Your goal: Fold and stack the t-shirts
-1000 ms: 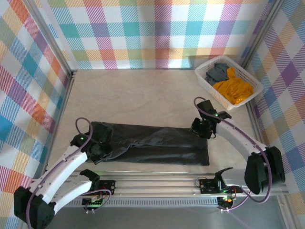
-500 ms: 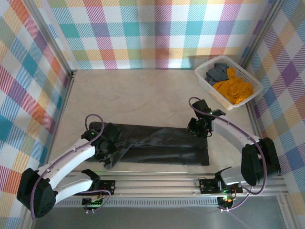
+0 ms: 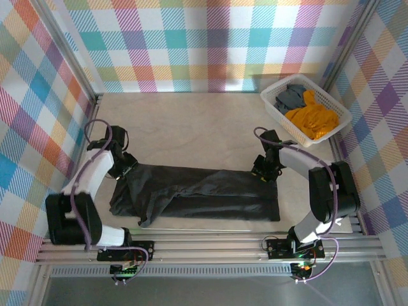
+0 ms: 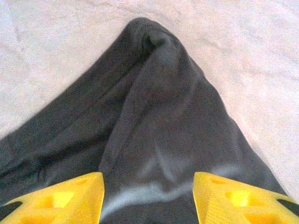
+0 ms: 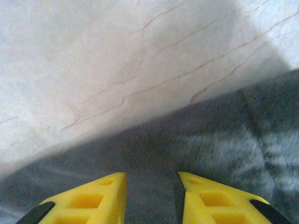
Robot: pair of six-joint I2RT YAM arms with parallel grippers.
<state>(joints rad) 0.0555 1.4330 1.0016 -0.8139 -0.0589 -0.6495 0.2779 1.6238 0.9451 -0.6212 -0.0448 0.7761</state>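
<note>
Presently the charcoal-black t-shirt (image 3: 204, 194) is seen laid out as a long, creased band across the near part of the counter (image 3: 191, 127). The left arm is stretched up along the left wall, bent sharply at the elbow and turned back inward. The left end effector (image 3: 125, 167) is thereby set at the shirt's far left corner. Its yellow fingers (image 4: 60, 198) are held wide apart, with cloth lying beneath them. The right arm is folded in from its base, and the right end effector (image 3: 264, 171) is placed at the shirt's far right corner. Its fingers (image 5: 219, 203) are parted by a narrow gap over the hem. No cloth is pinched there. The orange t-shirt (image 3: 312, 120) and the grey t-shirt (image 3: 290, 97) are heaped in the white basket (image 3: 328, 97) at the far right.
</note>
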